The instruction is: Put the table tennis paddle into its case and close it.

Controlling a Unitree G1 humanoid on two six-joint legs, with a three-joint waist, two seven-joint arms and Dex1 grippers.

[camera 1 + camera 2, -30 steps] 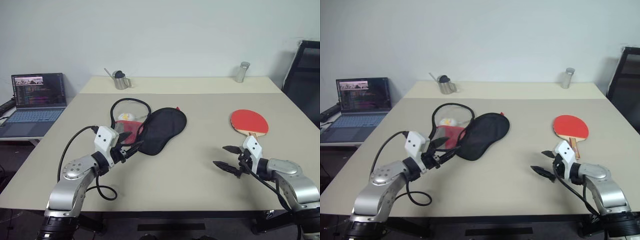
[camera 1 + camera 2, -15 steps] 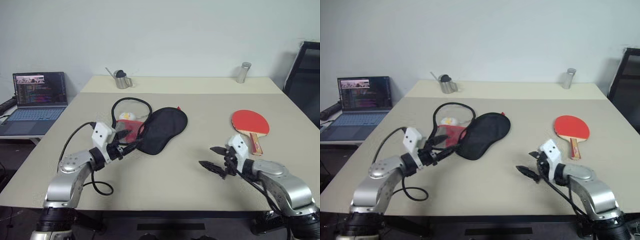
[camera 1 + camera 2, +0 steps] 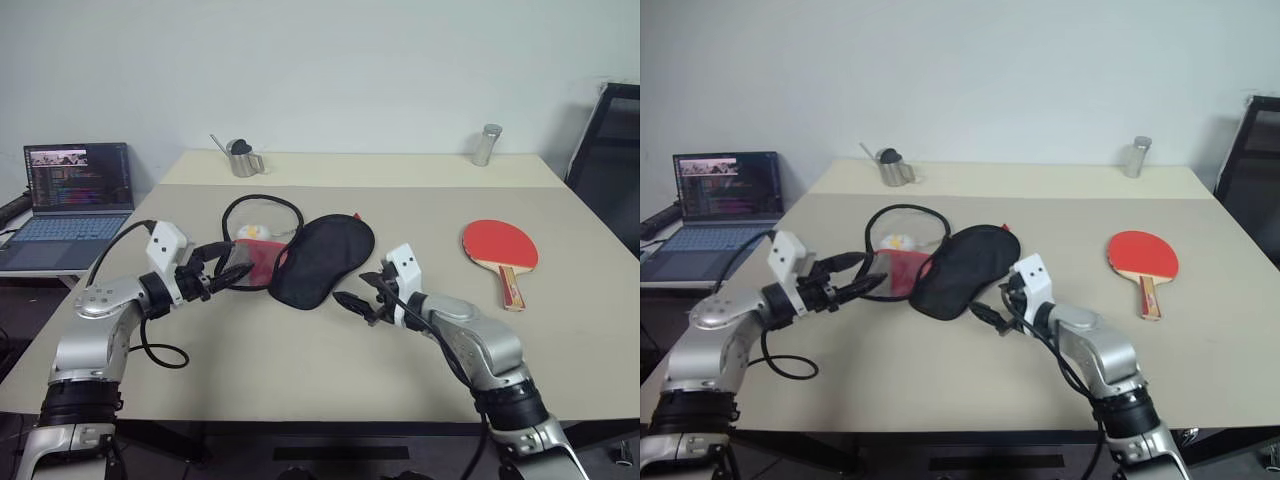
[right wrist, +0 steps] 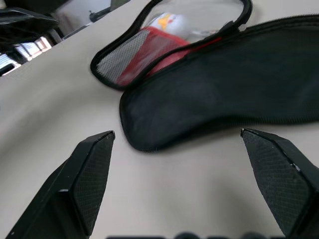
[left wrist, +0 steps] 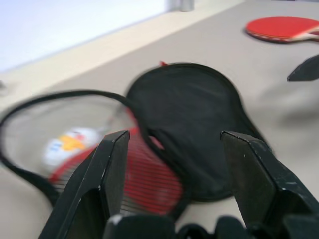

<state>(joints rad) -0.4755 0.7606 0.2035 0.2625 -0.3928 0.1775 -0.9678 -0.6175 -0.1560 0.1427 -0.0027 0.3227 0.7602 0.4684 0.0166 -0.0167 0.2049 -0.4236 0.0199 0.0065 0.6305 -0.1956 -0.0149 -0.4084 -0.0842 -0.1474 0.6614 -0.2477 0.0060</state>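
The case lies unzipped in the middle of the table, its black half to the right. Its other half, with red mesh lining and a black zipper loop, lies to the left. The table tennis paddle lies red face up at the right, handle toward me, apart from both grippers. My left gripper is open, just left of the red-lined half, pointing at it. My right gripper is open at the black half's near end, empty. In the right wrist view the case's black edge lies just beyond the fingers.
An open laptop sits on a side table at the left. A small metal pitcher and a metal cylinder stand at the table's far edge. A black chair stands at the right.
My right gripper has swung left across the table, from beside the paddle's handle to the case's near end. My left gripper has drawn left and slightly up. Both stay open.
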